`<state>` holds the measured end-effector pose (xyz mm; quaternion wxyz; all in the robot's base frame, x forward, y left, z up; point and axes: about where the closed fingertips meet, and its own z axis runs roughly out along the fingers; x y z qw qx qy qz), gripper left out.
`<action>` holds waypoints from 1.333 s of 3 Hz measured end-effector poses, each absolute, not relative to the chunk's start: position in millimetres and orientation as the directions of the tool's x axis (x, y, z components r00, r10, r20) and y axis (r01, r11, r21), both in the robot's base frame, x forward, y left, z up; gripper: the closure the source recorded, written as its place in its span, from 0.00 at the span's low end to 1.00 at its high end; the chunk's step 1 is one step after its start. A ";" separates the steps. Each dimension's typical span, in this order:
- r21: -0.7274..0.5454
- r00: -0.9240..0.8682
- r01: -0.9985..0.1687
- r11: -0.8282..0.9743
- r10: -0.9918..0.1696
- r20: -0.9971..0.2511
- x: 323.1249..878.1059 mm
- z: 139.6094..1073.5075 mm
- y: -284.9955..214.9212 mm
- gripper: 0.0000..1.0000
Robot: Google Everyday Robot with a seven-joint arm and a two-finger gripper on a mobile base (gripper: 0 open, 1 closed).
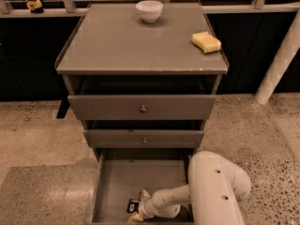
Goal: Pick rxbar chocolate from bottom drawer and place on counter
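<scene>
1. Reaching down into the bottom drawer (119, 179), which stands pulled out below the two knobbed drawers, my gripper (140, 205) is low at its front edge, with my arm coming in from the right.
2. The rxbar chocolate (132, 204) lies flat on the drawer floor near the front, just left of my wrist: a small black wrapper with white print.
3. My jaws stand apart, one yellowish tip behind the bar and one in front of it, so they sit around it. I cannot tell whether either tip touches the wrapper yet.
4. I judge the bar light and fairly stiff along its length, though its thin foil skin is likely slick and may crinkle.
5. It lies so flat that the hold should be across its narrow width, near the middle, with my tips down at the floor so they catch the edges and do not ride over the top.
6. A moderate squeeze should do; pinching one end could let it swing or slip out.
7. The surface (126, 48) above has bare room between the white bowl (149, 11) and the yellow sponge (206, 42).
</scene>
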<state>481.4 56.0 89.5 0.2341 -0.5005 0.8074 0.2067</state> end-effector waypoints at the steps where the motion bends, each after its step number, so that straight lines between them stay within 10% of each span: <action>1: 0.099 -0.389 -0.905 0.414 -0.712 -0.585 481.4 89.5 56.0 0.18; 4: 0.100 -0.390 -0.905 0.414 -0.710 -0.587 482.0 101.8 58.8 0.87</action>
